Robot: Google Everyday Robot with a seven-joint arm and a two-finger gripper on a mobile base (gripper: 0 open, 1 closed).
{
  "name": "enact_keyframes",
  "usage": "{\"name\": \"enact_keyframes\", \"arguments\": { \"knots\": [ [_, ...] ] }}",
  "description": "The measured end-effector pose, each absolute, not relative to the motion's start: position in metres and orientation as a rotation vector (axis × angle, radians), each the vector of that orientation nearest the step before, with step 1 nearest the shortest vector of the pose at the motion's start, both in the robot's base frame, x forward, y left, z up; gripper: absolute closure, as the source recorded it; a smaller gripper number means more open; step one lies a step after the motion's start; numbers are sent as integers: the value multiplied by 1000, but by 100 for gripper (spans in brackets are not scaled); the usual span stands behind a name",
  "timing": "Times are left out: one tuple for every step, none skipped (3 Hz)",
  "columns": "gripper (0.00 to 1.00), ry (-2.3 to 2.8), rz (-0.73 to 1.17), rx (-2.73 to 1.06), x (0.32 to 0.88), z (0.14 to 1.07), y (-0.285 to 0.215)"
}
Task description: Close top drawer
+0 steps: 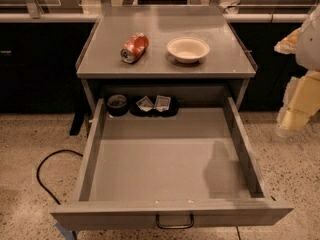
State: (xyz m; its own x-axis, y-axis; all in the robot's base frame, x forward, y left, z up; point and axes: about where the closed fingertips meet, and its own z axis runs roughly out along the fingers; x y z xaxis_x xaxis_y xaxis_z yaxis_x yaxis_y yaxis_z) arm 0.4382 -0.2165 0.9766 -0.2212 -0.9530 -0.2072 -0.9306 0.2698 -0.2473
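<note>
The top drawer [170, 159] is a wide, shallow grey metal drawer, pulled far out from under the grey table top [165, 64] toward the camera. Its front panel [100, 216] runs along the bottom of the view, with a small dark loop handle [174, 222] at its middle. My arm with the gripper [296, 115] shows as pale cream and white parts at the right edge, to the right of the drawer and apart from it, above the floor. It holds nothing that I can see.
At the back of the drawer sit a dark round container [117, 104] and a black tray with small packets [154, 104]. A crushed red can [134, 48] and a white bowl [188, 49] are on the table top. A black cable [47, 171] loops on the speckled floor at left.
</note>
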Motion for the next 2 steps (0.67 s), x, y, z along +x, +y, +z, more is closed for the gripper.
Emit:
{"name": "enact_keyframes", "arguments": {
  "knots": [
    [0, 2231, -100, -1724, 438, 977, -217],
    [0, 2220, -76, -1743, 426, 960, -206]
  ]
}}
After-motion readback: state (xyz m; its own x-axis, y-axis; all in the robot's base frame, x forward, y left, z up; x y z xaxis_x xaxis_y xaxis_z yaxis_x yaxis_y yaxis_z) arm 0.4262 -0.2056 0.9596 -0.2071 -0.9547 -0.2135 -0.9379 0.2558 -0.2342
